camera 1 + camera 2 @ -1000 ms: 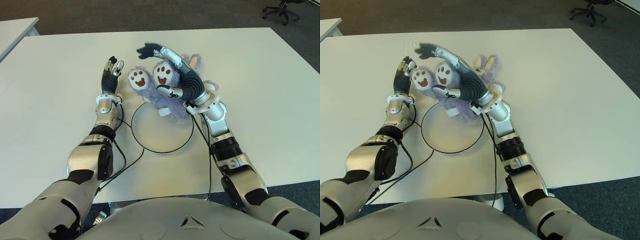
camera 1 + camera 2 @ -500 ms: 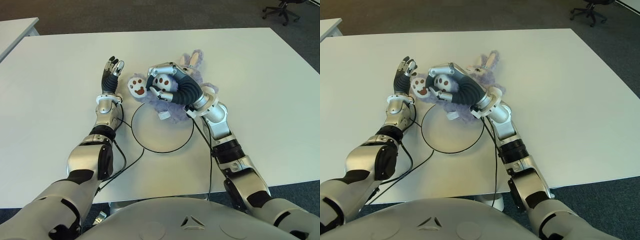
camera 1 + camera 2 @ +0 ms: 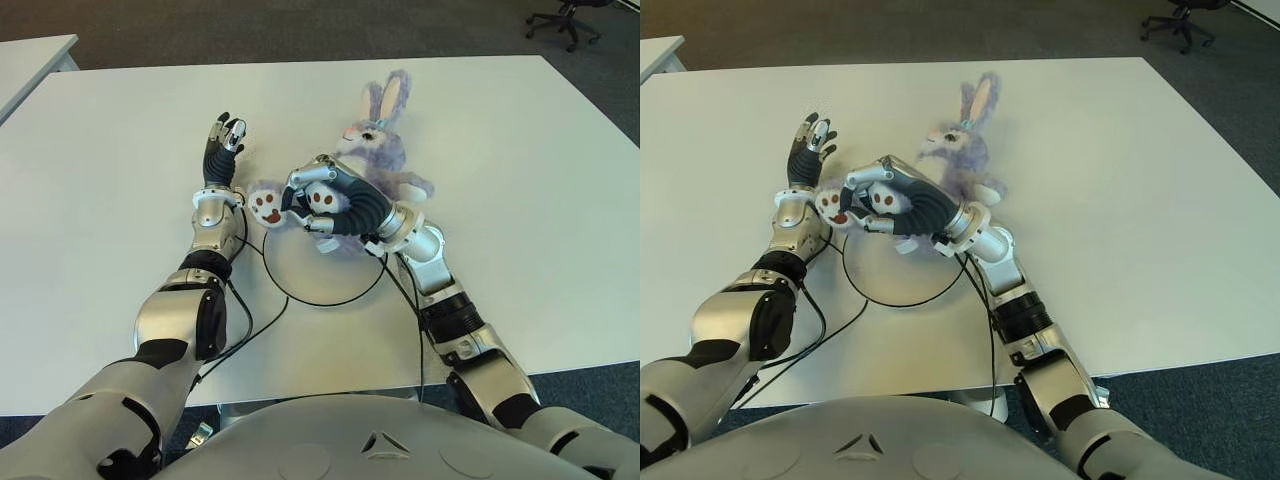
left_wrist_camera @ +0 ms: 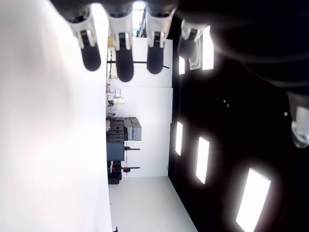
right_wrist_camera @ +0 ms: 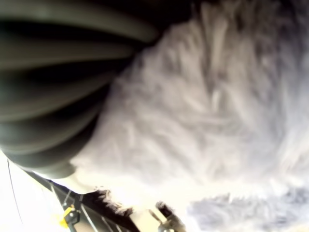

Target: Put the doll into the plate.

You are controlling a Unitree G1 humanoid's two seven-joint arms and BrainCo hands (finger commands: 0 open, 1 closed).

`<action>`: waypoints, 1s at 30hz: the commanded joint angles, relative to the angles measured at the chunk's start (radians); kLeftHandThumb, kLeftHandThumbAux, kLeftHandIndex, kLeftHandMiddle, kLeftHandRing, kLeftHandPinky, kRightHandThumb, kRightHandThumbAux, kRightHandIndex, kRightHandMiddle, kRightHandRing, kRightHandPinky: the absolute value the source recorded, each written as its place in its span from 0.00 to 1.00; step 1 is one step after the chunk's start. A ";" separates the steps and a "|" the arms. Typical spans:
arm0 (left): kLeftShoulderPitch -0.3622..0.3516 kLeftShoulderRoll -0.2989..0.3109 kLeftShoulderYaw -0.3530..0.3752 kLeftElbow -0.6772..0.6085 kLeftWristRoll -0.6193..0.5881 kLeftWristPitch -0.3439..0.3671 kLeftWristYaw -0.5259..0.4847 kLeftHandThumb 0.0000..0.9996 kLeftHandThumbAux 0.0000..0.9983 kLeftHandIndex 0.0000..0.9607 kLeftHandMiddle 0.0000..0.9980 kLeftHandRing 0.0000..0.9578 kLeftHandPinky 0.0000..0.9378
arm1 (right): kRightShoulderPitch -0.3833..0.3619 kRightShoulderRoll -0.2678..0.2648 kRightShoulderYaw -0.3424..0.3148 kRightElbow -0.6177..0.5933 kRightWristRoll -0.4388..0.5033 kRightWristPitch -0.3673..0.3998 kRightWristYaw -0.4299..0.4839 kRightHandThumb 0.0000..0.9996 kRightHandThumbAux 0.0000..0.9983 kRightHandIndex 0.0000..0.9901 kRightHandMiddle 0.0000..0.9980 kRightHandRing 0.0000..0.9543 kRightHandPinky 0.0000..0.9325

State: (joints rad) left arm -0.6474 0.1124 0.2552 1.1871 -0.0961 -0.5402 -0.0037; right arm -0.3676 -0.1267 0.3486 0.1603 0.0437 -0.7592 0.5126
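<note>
While the plate [image 3: 325, 290] lies nearest me on the desk [image 3: 520, 200], I have my right hand [image 3: 330, 200] at its far rim, fingers [image 3: 310, 176] curled around the doll [image 3: 375, 150] by its feet. Its long axis runs away from me, ears farthest. My left hand [image 3: 222, 150], fingers spread and holding nothing, shows just left of the feet.

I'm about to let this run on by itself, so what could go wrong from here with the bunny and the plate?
1. The right robot hand grips only the bunny's feet; the body sits beyond the plate's far rim, so it may drag or slip free.
2. Released like this, the bunny would probably land across the rim rather than inside.
3. The left robot hand is open beside the feet and could get bumped.
</note>
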 commanded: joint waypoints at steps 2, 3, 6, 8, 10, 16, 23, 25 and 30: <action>0.104 -0.028 -0.008 0.063 0.008 0.071 0.012 0.00 0.37 0.00 0.14 0.15 0.08 | 0.025 -0.008 0.013 0.014 -0.004 0.003 0.022 0.56 0.75 0.68 0.82 0.85 0.87; 0.104 -0.028 -0.008 0.063 0.009 0.072 0.012 0.00 0.37 0.00 0.14 0.15 0.08 | 0.026 -0.010 0.014 0.013 -0.006 0.004 0.023 0.56 0.74 0.68 0.82 0.85 0.87; 0.103 -0.028 -0.009 0.063 0.010 0.076 0.015 0.00 0.38 0.00 0.14 0.15 0.09 | 0.031 -0.013 0.017 0.009 -0.017 0.009 0.025 0.56 0.74 0.68 0.82 0.85 0.88; 0.103 -0.028 -0.009 0.063 0.009 0.077 0.018 0.00 0.38 0.00 0.14 0.15 0.09 | 0.034 -0.015 0.018 0.007 -0.021 0.010 0.026 0.56 0.74 0.68 0.82 0.85 0.88; 0.102 -0.029 -0.008 0.062 0.009 0.079 0.023 0.00 0.38 0.00 0.14 0.15 0.09 | 0.036 -0.018 0.019 0.005 -0.023 0.011 0.027 0.56 0.74 0.68 0.82 0.85 0.88; 0.098 -0.034 -0.003 0.061 0.003 0.084 0.033 0.00 0.39 0.01 0.15 0.17 0.10 | 0.047 -0.027 0.032 -0.002 -0.018 0.021 0.040 0.56 0.74 0.68 0.81 0.84 0.87; 0.097 -0.038 -0.003 0.060 0.002 0.082 0.037 0.00 0.39 0.01 0.16 0.17 0.09 | 0.058 -0.026 0.047 0.014 -0.017 0.009 0.051 0.57 0.74 0.68 0.81 0.84 0.87; 0.096 -0.040 -0.004 0.059 0.004 0.084 0.041 0.00 0.38 0.01 0.16 0.17 0.09 | 0.062 -0.024 0.052 0.024 -0.018 0.002 0.053 0.57 0.74 0.67 0.81 0.84 0.87; 0.095 -0.044 -0.003 0.058 0.003 0.086 0.051 0.00 0.38 0.02 0.18 0.18 0.11 | 0.077 -0.022 0.073 0.053 -0.012 -0.013 0.067 0.56 0.75 0.66 0.81 0.84 0.87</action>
State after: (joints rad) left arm -0.6495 0.0990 0.2541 1.1826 -0.0966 -0.5312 0.0279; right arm -0.3419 -0.1434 0.4016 0.1714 0.0387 -0.7750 0.5621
